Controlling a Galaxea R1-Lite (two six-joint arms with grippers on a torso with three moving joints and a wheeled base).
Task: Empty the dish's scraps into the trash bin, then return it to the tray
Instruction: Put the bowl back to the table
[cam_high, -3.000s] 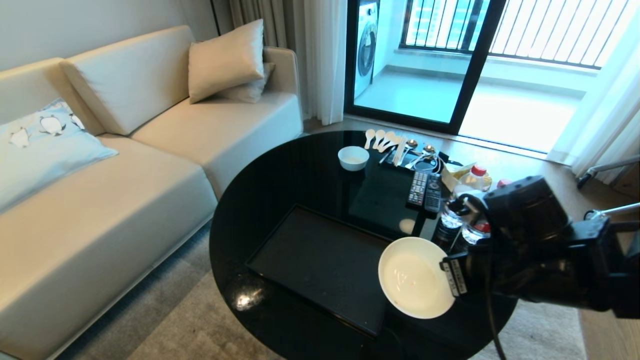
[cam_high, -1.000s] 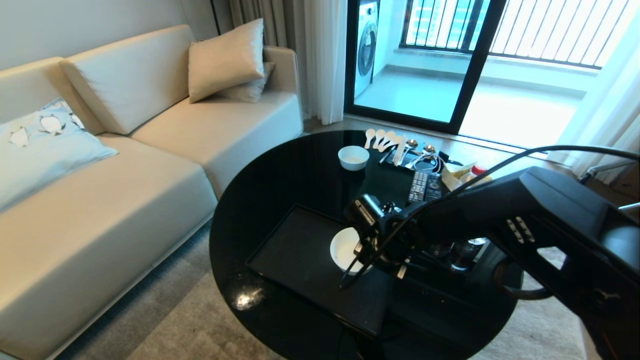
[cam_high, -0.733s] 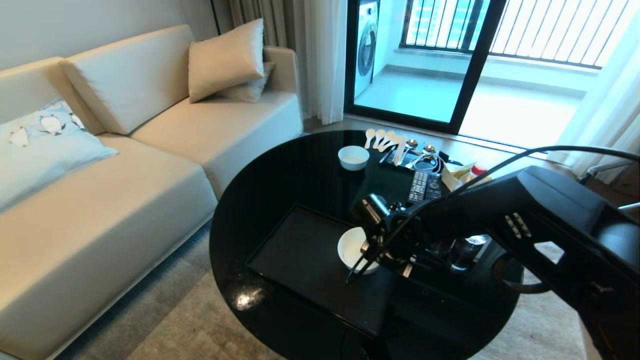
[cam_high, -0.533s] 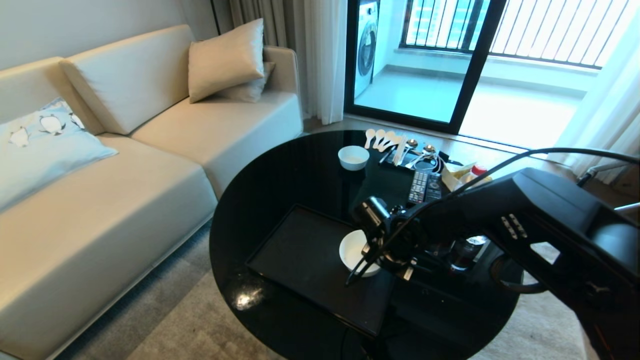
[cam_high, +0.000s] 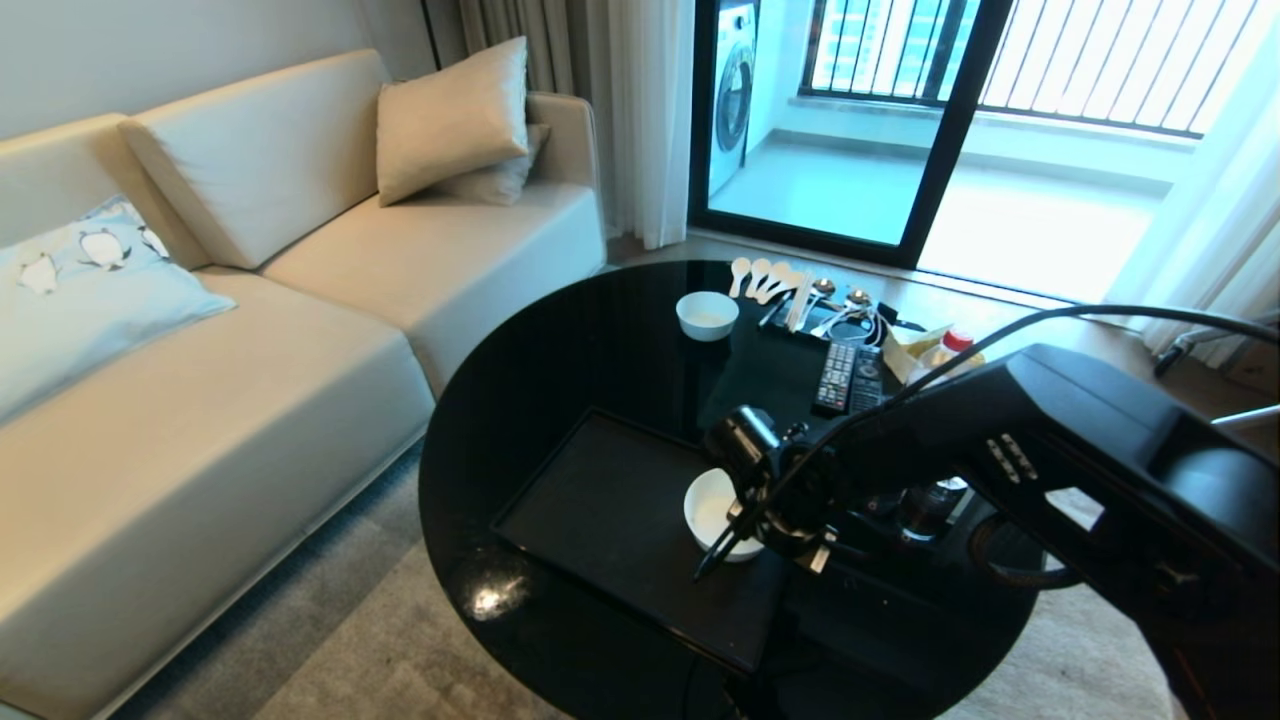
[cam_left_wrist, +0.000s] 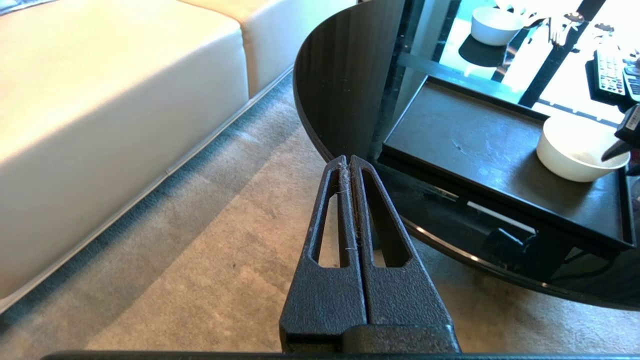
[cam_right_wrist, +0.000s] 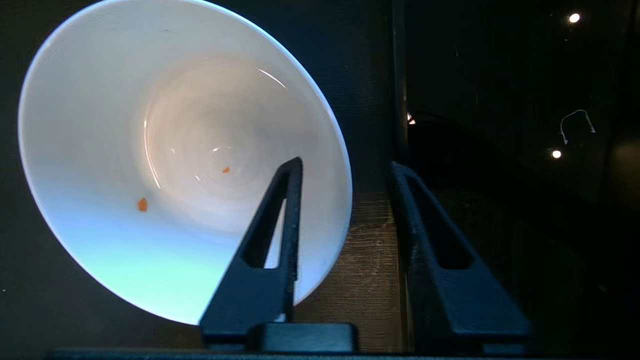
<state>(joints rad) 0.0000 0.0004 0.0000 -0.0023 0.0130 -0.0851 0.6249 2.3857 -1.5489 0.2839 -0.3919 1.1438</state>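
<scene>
The dish (cam_high: 710, 503), a deep white bowl, stands upright at the right end of the black tray (cam_high: 600, 510). My right gripper (cam_high: 742, 522) is open astride its near rim. In the right wrist view one finger (cam_right_wrist: 287, 200) is inside the dish (cam_right_wrist: 175, 125) and the other stands outside it, with bare tray (cam_right_wrist: 367, 260) showing between them. Only two tiny orange specks of scraps (cam_right_wrist: 142, 204) cling to the glossy inside. The trash bin is out of view. My left gripper (cam_left_wrist: 346, 159) is shut and empty, parked over the carpet beside the table, with the dish (cam_left_wrist: 570, 150) and tray (cam_left_wrist: 475, 135) ahead of it.
On the round black table (cam_high: 520, 400), behind the tray, are a smaller white bowl (cam_high: 706, 315), spoons (cam_high: 770, 280), two remotes (cam_high: 850, 378) and bottles (cam_high: 925, 505) under my right arm. A beige sofa (cam_high: 250, 330) stands to the left.
My right arm swung the dish from the table's right edge over to the tray and lowered it there. In the last half second its fingers parted off the rim.
</scene>
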